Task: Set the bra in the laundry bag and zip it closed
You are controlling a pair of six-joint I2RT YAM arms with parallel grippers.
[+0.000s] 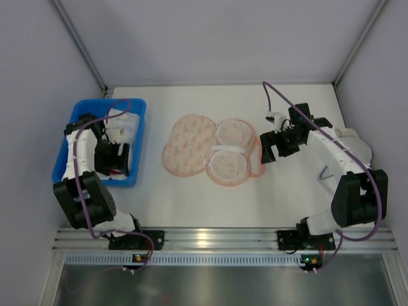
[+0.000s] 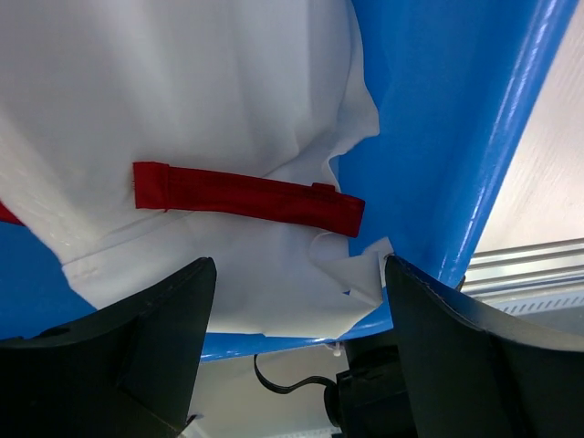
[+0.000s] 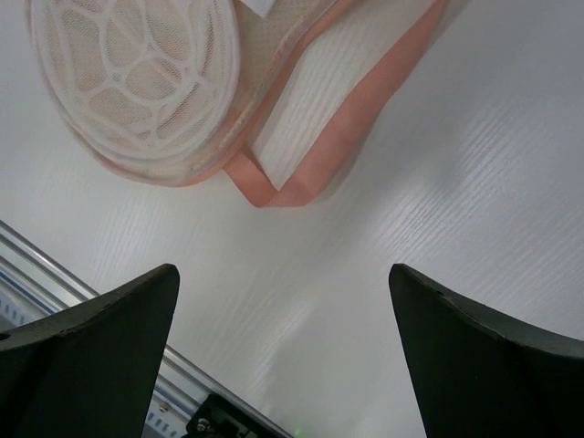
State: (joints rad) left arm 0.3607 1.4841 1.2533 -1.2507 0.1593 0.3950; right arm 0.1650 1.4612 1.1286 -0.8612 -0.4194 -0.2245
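Top view: the laundry bag (image 1: 191, 145) lies open on the table (image 1: 191, 204). The bra (image 1: 125, 119) lies in the blue bin (image 1: 140, 137) at left.

Left wrist view: the left gripper (image 2: 297, 283) hangs over the bra, jaws apart, empty.

Right wrist view: the right gripper (image 3: 283, 292) stands wide apart, empty, near the bag's pink rim.

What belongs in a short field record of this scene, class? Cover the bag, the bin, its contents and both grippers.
laundry bag: peach-pink printed fabric clamshell pouch, lying open and unzipped at the centre of the white table
inside bag: two round white mesh domes; no garment visible
bin: blue plastic bin on the table's left side
bin contents: pale white soft garment with a red fabric strap across it
left gripper: open, over the white garment, holding nothing
right gripper: open, over bare table beside the bag's edge, holding nothing
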